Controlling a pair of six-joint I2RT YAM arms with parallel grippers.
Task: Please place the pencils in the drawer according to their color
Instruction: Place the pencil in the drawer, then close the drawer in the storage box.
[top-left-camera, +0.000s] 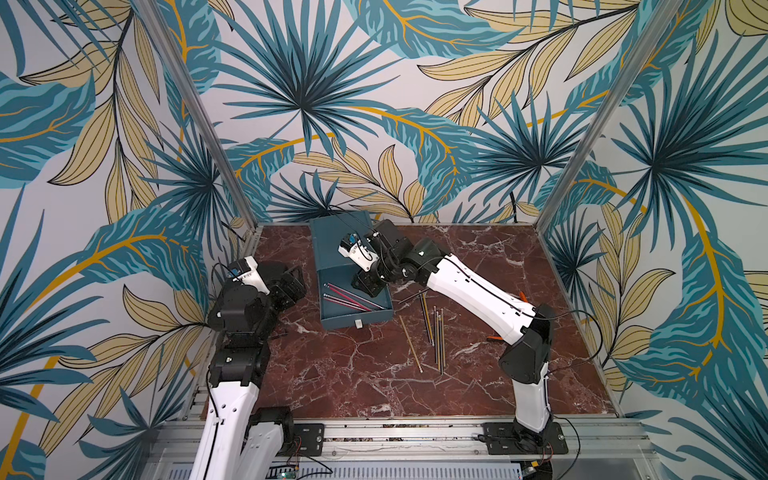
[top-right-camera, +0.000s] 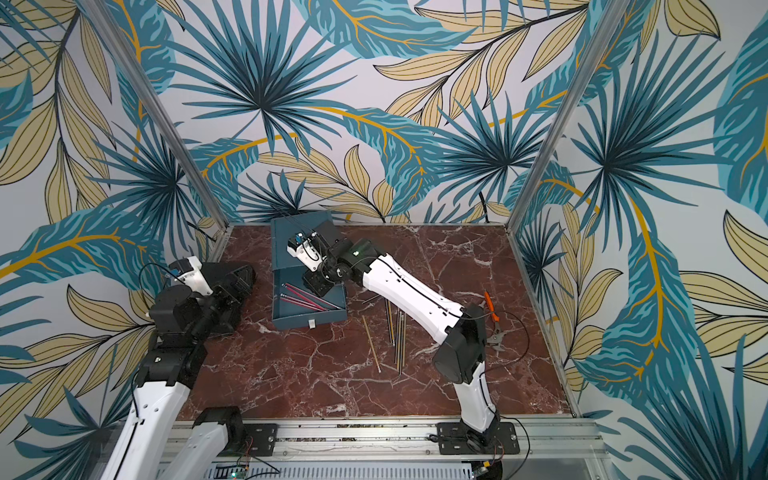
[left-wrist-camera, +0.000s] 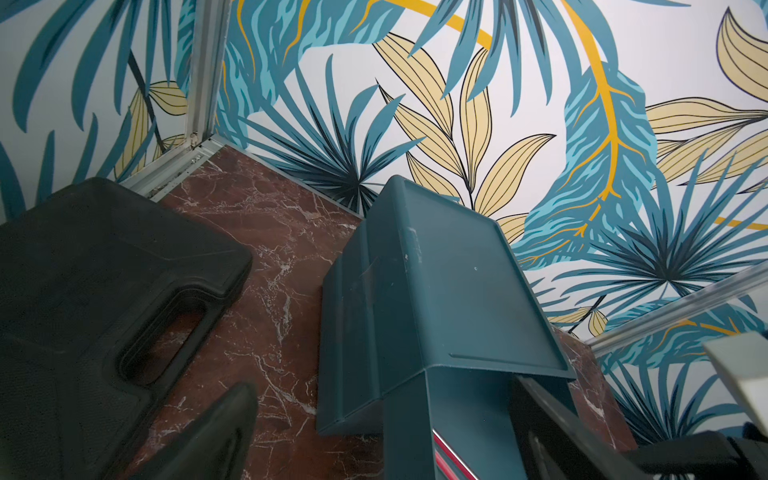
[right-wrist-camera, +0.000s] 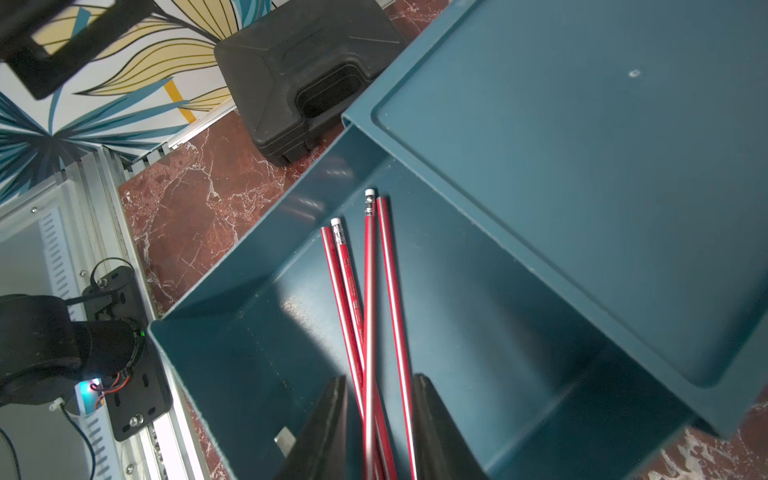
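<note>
On the tabletop (top-left-camera: 353, 374), drawer (top-left-camera: 345, 322) pulled out. Right end effector (right-wrist-camera: 380, 378) well above it, jaws parted, gripping nothing; left end effector (top-left-camera: 296, 286) wide, empty. Red pencils (right-wrist-camera: 368, 291) lying well below the right jaws.

Four red pencils (right-wrist-camera: 368, 291) lie in the one open drawer (right-wrist-camera: 249, 353) of a single blue cabinet (top-left-camera: 332, 241). About six tan and dark pencils (top-left-camera: 438, 338) lie on the bench (top-left-camera: 353, 382), with one black case (left-wrist-camera: 104, 270) and one pair of pliers (top-right-camera: 492, 311).
</note>
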